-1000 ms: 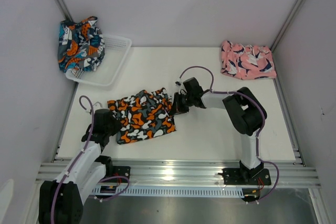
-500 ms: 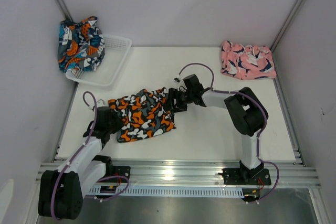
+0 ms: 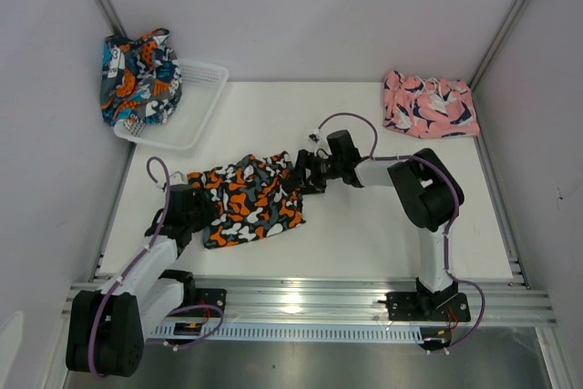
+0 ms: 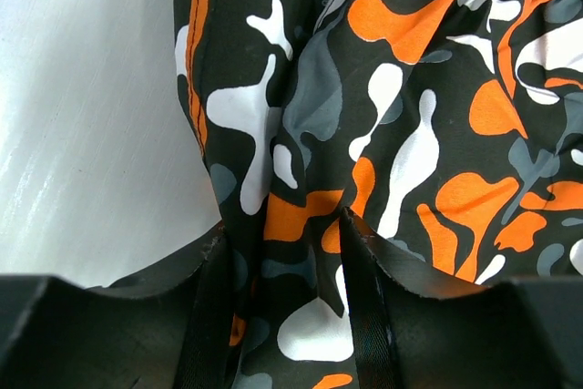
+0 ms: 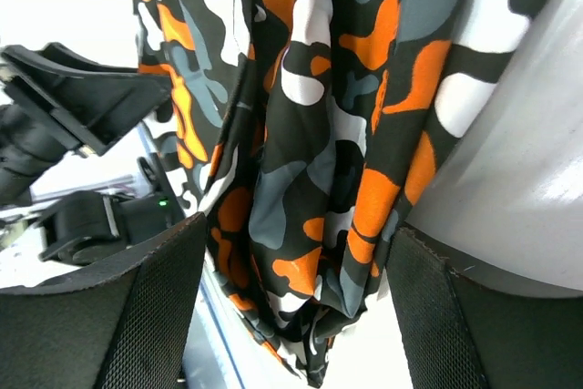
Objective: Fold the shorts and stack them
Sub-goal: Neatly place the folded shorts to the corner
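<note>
Beneath the left gripper [image 3: 202, 210] and the right gripper [image 3: 301, 175], the white table [image 3: 383, 234] carries everything that you work with. The black shorts [image 3: 250, 199], with orange, white and grey blotches, lie on it between the two grippers. They are flat and wrinkled near the left one and gathered into folds at the right one.

Well beyond the left gripper, and to its left, stands the white mesh basket [image 3: 196, 116] at the far edge of the table. The teal-navy shorts [image 3: 137, 75] are bunched over its far left corner, partly outside the rim. Well beyond the right gripper, and to its right, the pink shorts [image 3: 428, 105] lie crumpled near the far right corner, apart from all the rest.

In the right wrist view, the right gripper is wide open around a thick bunch of the black shorts. The cloth lies between the fingers [image 5: 155, 316], but they do not grip it. In the left wrist view, the hem of the same shorts passes between the left fingers [image 4: 363, 316], which stand a little apart. You cannot tell from here whether they already press the cloth or only stand around it.
</note>
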